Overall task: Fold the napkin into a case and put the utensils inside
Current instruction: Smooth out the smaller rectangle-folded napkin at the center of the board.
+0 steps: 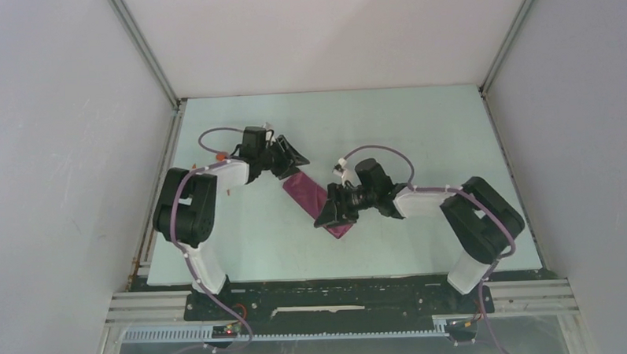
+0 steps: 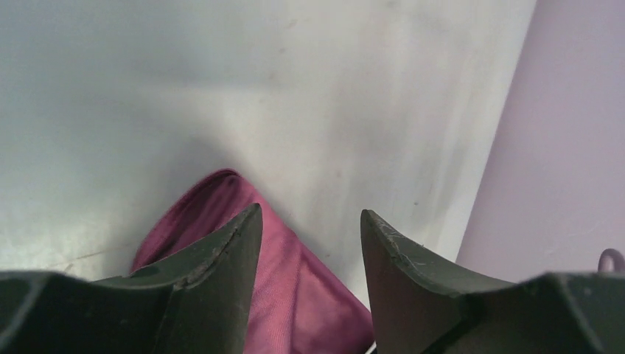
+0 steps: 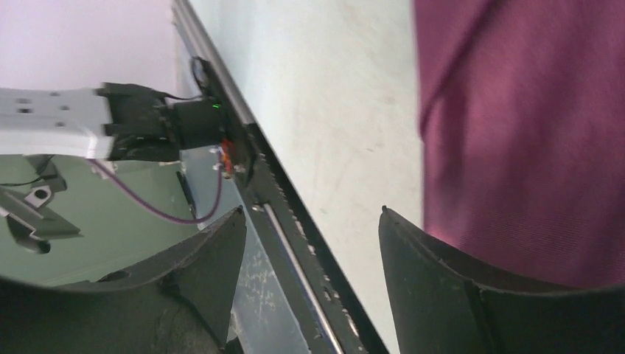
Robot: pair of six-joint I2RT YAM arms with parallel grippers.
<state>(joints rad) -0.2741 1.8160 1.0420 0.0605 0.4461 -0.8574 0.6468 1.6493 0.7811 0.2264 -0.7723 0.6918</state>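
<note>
Across the middle of the table [image 1: 419, 142], the case [image 1: 317, 199] lay flat on a diagonal. Its far end was at the left gripper [image 2: 309, 221] and its near end beside the right gripper [image 3: 312, 217]. Both had jaws parted, grasping nothing.

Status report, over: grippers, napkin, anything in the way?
Left gripper open at far end of napkin. Right gripper open at near end. Napkin a narrow folded strip, flat on table. No obstacle seen.
</note>
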